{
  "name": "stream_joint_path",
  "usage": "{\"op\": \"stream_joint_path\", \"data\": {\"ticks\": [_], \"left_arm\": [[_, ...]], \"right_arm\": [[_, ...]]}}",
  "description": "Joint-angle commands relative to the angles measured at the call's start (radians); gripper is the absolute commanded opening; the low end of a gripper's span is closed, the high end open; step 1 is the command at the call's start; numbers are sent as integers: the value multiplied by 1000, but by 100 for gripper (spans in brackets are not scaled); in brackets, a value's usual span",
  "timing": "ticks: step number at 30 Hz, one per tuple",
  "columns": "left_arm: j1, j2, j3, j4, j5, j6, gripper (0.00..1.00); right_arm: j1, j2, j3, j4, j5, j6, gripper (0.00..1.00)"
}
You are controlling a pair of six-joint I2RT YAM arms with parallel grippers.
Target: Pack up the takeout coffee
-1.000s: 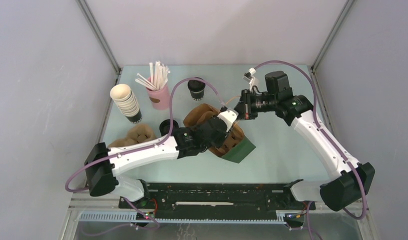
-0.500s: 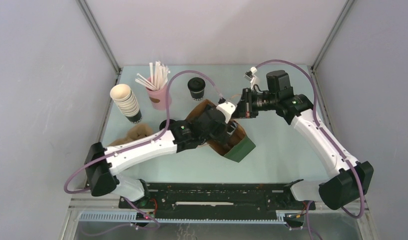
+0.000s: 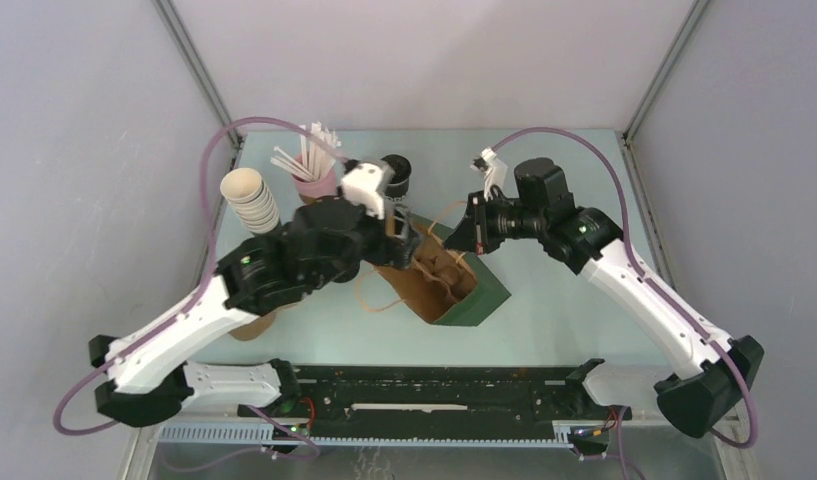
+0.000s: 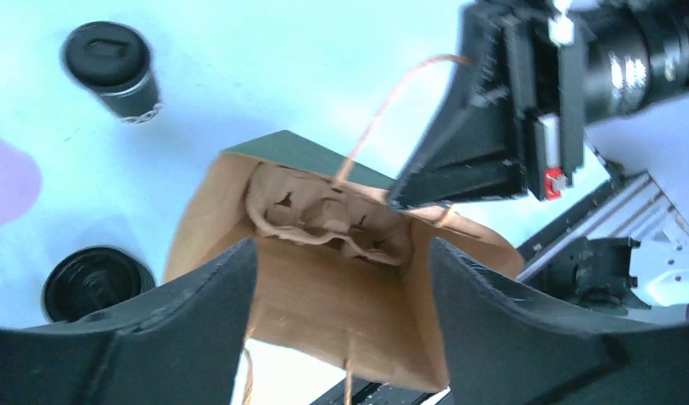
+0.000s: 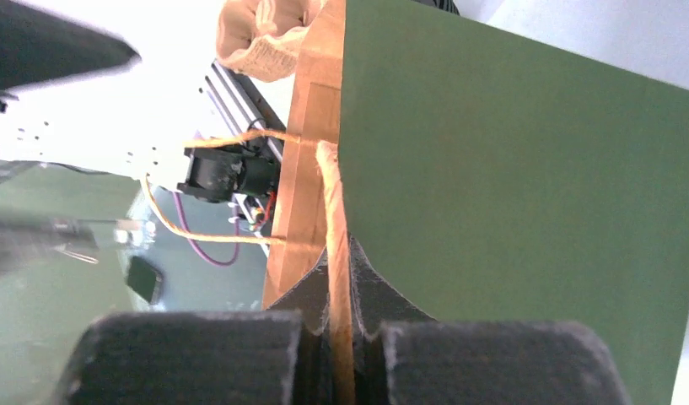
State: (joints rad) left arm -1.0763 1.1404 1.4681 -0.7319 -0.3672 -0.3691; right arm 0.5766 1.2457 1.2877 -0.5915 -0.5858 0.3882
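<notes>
The takeout coffee (image 4: 113, 61), a small dark cup with a black lid, stands upright on the table beyond the paper bag (image 4: 324, 304); in the top view the coffee (image 3: 398, 172) peeks out behind my left wrist. The bag (image 3: 466, 296) is green outside and brown inside, with a pulp cup carrier (image 4: 324, 215) at its bottom. My left gripper (image 4: 341, 253) hangs open above the bag's mouth with nothing between its fingers. My right gripper (image 5: 339, 329) is shut on the bag's twine handle (image 5: 334, 219), next to the green side (image 5: 509, 194).
A stack of loose black lids (image 4: 92, 283) sits left of the bag. At the back left stand a stack of lidless cups (image 3: 250, 203) and a pink cup of straws (image 3: 314, 168). Another brown carrier (image 3: 247, 326) shows under my left arm.
My left gripper has opened, let go of the carrier inside the bag and risen up and back out of it. The right gripper keeps hold of the handle.
</notes>
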Motion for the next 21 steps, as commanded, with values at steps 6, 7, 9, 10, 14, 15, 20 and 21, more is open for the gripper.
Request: {"op": "stream_joint_path", "data": {"ticks": [6,7,9,10,14,15,20,21], "left_arm": [[132,-426,-346,-26,-133,-315,81],[134,-472,-384,-19,-135,-337,83],[134,-552,-460,-4,-133,-378,86],[134,-582,-512,13,-125,-396,86],[134,-664,-649,111,12,-419,91],[134,-671,-669,123,46,-427,92],[134,-666,-724,105,126,-477,92],[134,-666,-725,107,133,-483,90]], "right_arm": [[112,-174,-131,168,81,-382,0],[121,-186,-132,161,89,-410,0],[152,-205,-138,152,79,-459,0],[170,-214,-146,158,85,-472,0],[270,-222,-176,155,166,-510,0],[303,-217,-176,157,221,-506,0],[364,-196,-176,229,415,-397,0],[383,-196,-176,244,481,-368,0]]}}
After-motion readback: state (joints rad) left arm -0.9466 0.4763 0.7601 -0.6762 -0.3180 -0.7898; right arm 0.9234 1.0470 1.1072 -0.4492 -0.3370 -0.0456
